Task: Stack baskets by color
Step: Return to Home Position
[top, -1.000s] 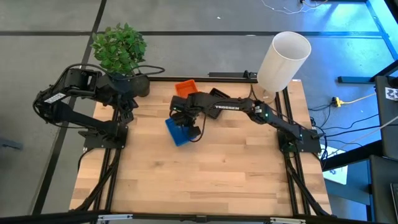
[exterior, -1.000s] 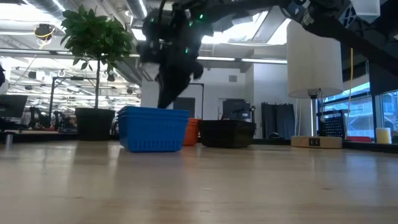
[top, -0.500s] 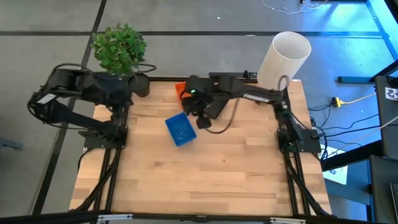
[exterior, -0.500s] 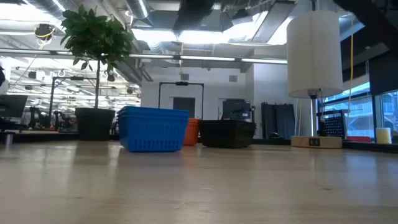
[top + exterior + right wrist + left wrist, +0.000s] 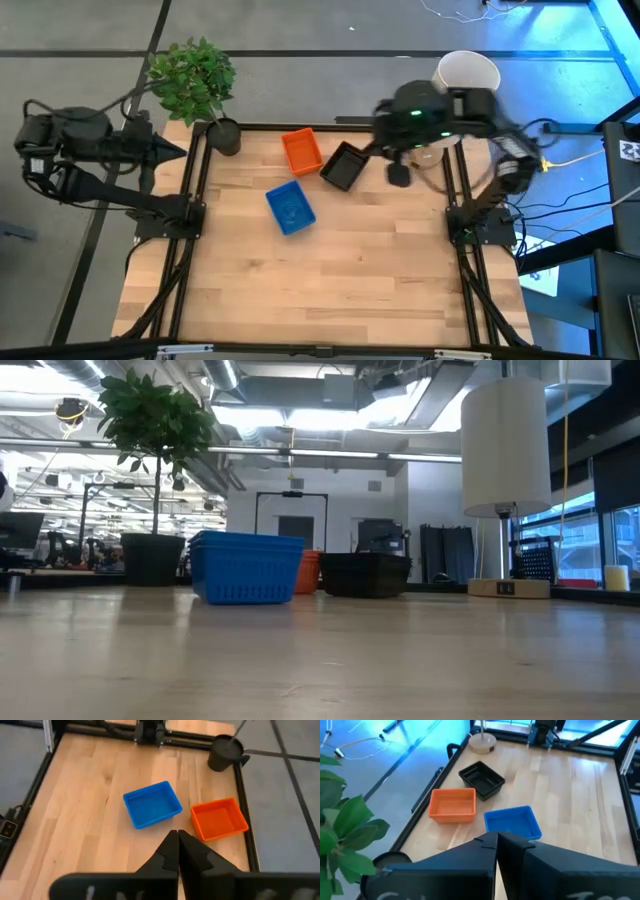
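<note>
Three baskets rest on their bottoms on the wooden table: an orange one (image 5: 301, 150) near the far edge, a black one (image 5: 343, 166) just right of it, and a blue one (image 5: 290, 208) nearer the middle. In the low view the blue basket (image 5: 245, 567) shows layered rims. My left gripper (image 5: 496, 837) is shut and empty, drawn back over the table's left edge (image 5: 180, 152). My right gripper (image 5: 178, 838) is shut and empty, raised high at the far right (image 5: 398, 176), well clear of the baskets.
A potted plant (image 5: 224, 135) stands at the far left corner. A white lamp (image 5: 465, 76) stands at the far right corner. Bare wood (image 5: 330, 280) stretches from the baskets to the near edge. Black frame rails run along the table's sides.
My right gripper has risen from over the blue basket and swung back toward the table's far right corner. My left arm has drawn back toward the left edge. The blue basket stays where it was on the table.
</note>
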You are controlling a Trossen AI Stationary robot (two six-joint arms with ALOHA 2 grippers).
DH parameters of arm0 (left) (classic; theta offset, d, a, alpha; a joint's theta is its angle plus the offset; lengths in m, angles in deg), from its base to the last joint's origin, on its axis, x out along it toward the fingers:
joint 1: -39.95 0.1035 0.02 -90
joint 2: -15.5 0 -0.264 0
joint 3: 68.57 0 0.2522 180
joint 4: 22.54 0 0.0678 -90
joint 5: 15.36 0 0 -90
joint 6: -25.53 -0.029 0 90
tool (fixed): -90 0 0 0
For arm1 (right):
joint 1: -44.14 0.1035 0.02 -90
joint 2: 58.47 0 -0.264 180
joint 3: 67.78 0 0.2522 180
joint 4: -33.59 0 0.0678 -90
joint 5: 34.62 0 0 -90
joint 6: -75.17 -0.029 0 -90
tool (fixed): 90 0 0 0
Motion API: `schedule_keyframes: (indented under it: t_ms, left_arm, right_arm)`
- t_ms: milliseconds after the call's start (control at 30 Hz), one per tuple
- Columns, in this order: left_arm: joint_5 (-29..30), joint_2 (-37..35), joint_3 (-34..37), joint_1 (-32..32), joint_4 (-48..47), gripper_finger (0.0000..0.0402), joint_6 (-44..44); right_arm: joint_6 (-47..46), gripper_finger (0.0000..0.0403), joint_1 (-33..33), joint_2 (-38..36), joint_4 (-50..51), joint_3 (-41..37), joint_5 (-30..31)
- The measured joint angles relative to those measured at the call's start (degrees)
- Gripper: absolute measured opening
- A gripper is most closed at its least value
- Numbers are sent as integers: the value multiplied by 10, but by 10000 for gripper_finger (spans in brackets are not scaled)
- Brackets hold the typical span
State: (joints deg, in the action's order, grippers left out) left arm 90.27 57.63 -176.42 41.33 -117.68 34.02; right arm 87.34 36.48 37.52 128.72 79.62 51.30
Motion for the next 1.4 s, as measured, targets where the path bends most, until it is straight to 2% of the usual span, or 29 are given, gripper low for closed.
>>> schedule_keyframes:
  t_ms: [133,300,567,700,833,1100,1400]
  left_arm:
    - [0,-36,50,0,16,0,-6]
    - [-4,-109,130,0,78,0,-15]
    - [-5,-252,273,0,191,0,4]
    - [-5,-313,330,0,242,0,4]
    - [-3,-356,368,0,271,0,0]
    - [-6,-420,431,0,342,0,-50]
    - [-30,-418,479,0,393,0,-48]
  right_arm:
    - [-23,0,0,-68,-4,-54,5]
    - [-84,0,0,-183,-54,-205,58]
    - [-106,0,0,-414,-279,-515,57]
    - [-102,0,0,-516,-397,-642,24]
    - [-104,0,0,-606,-473,-747,-7]
    - [-136,0,0,-770,-520,-895,-19]
    - [-135,0,0,-955,-534,-991,-27]
